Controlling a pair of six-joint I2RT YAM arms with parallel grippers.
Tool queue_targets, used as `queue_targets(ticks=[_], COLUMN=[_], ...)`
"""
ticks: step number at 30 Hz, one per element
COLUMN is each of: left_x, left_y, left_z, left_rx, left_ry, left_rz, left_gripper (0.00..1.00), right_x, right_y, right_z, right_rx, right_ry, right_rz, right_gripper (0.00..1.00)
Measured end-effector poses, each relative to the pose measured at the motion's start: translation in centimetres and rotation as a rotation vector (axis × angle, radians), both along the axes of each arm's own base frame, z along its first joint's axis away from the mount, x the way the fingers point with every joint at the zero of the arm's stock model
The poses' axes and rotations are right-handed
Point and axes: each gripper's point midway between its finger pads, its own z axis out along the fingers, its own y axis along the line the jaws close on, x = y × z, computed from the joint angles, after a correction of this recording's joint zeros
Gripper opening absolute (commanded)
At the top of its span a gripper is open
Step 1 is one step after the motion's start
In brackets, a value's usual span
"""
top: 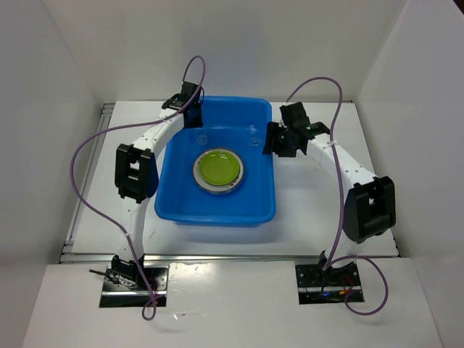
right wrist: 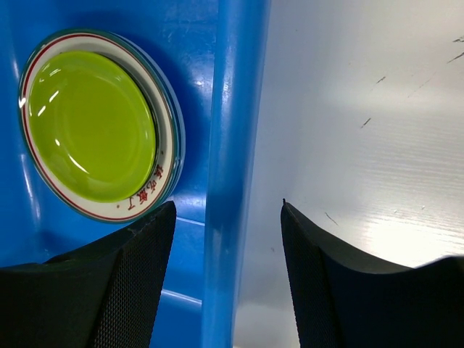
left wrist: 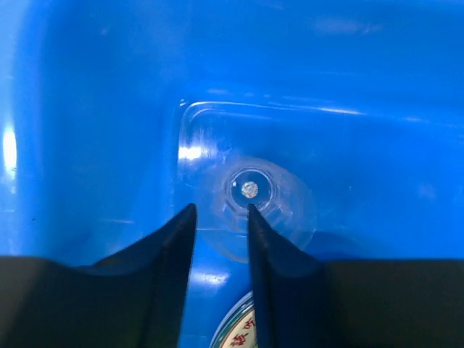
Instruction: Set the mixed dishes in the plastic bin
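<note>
The plastic bin (top: 217, 214) is bright blue and stands mid-table. On its floor lies a stack of plates with the lime-green plate (top: 217, 168) (right wrist: 90, 123) on top, over a white plate with a lettered rim (right wrist: 148, 192) (left wrist: 239, 330). A tiny clear cup (left wrist: 250, 192) (top: 204, 137) rests on the bin floor near the far left corner. My left gripper (left wrist: 222, 206) (top: 196, 118) hangs just above it, open, with part of the cup in view between the fingers. Another clear cup (top: 254, 138) sits by the far right wall. My right gripper (right wrist: 228, 203) (top: 279, 141) is open and empty, straddling the bin's right rim (right wrist: 232, 109).
White table (right wrist: 362, 130) lies to the right of the bin. White walls enclose the table on three sides. Both arms' purple cables loop above the table beside the bin.
</note>
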Motion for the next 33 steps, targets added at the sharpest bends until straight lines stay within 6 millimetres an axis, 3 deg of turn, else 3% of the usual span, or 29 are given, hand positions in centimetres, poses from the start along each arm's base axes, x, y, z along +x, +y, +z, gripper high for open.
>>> queue_targets(ticks=[9, 13, 17, 20, 22, 25, 26, 28, 30, 32, 33], left_x=[0.3, 1.0, 1.0, -0.7, -2.7, -6.2, -7.1, -8.9, -9.9, -10.6, -11.3], left_y=[0.3, 0.1, 0.2, 1.7, 4.4, 11.4, 13.6, 17.4, 18.0, 16.9, 16.5], left_z=[0.1, 2.4, 8.6, 15.6, 20.1, 23.4, 23.3, 21.2, 17.3, 12.9, 10.9], left_rx=[0.013, 0.0, -0.026, -0.054, -0.079, -0.1, -0.093, -0.069, -0.056, -0.056, -0.054], left_ry=[-0.007, -0.051, -0.16, -0.286, -0.383, -0.462, -0.471, -0.437, -0.351, -0.241, -0.186], left_rz=[0.014, 0.014, 0.014, 0.03, 0.063, 0.187, 0.236, 0.336, 0.36, 0.348, 0.342], left_gripper=[0.52, 0.55, 0.71, 0.87, 0.93, 0.99, 0.99, 0.99, 0.99, 0.99, 0.99], right_x=[0.0, 0.1, 0.2, 0.4, 0.8, 1.3, 1.4, 1.1, 0.8, 0.4, 0.2], right_y=[-0.1, -0.2, -0.4, -1.2, -2.6, -6.5, -7.8, -9.8, -10.2, -10.1, -10.1], right_z=[0.0, 0.0, 0.1, 0.6, 1.6, 3.5, 3.9, 4.2, 3.9, 3.1, 2.7], right_rx=[-0.003, -0.007, -0.013, -0.021, -0.014, -0.013, -0.019, -0.032, -0.041, -0.042, -0.041], right_ry=[-0.001, -0.002, -0.006, -0.025, -0.05, -0.101, -0.116, -0.13, -0.123, -0.103, -0.09], right_rz=[-0.004, -0.007, -0.021, -0.046, -0.08, -0.18, -0.216, -0.268, -0.28, -0.288, -0.297], right_gripper=[0.66, 0.66, 0.67, 0.7, 0.7, 0.7, 0.7, 0.7, 0.7, 0.96, 1.0])
